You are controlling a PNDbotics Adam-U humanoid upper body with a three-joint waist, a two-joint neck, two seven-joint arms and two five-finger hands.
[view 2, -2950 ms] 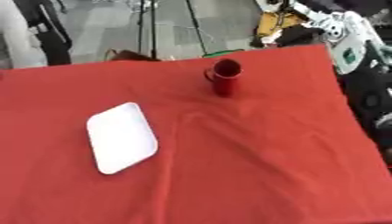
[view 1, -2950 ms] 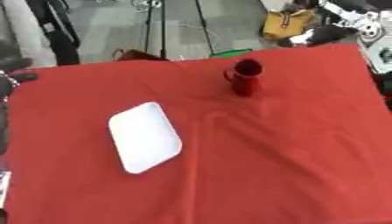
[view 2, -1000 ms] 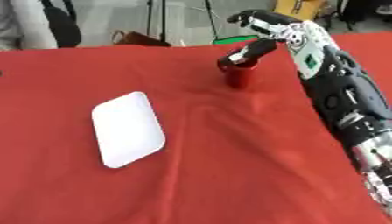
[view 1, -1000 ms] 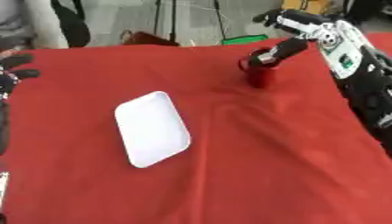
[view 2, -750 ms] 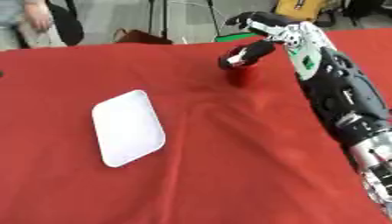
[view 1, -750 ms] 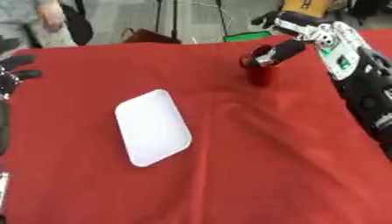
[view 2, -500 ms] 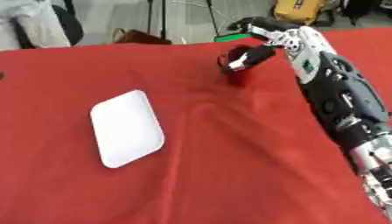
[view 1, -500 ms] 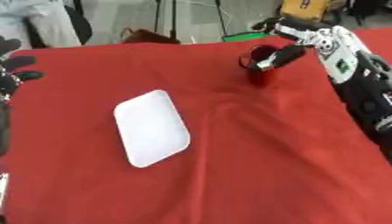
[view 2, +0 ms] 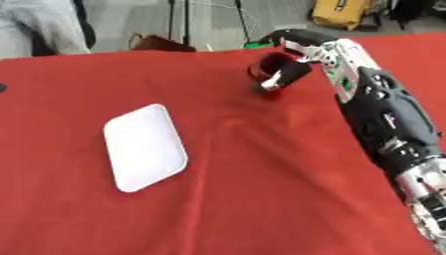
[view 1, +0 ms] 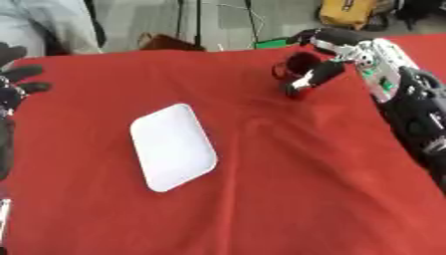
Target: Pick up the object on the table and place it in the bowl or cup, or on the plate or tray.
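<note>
A dark red cup (view 2: pixel 268 69) stands at the far right of the desk (view 1: pixel 287 199), which is draped in red cloth. The right hand (view 2: pixel 292 64) is wrapped around it — fingers arched over the far rim, thumb against the near side — so the hand is grasping the cup, which looks tilted toward the left. A white tray (view 1: pixel 172 146) lies flat toward the left, well apart from the cup. The left hand (view 1: pixel 16 88) shows at the left edge, fingers spread and released, holding nothing.
</note>
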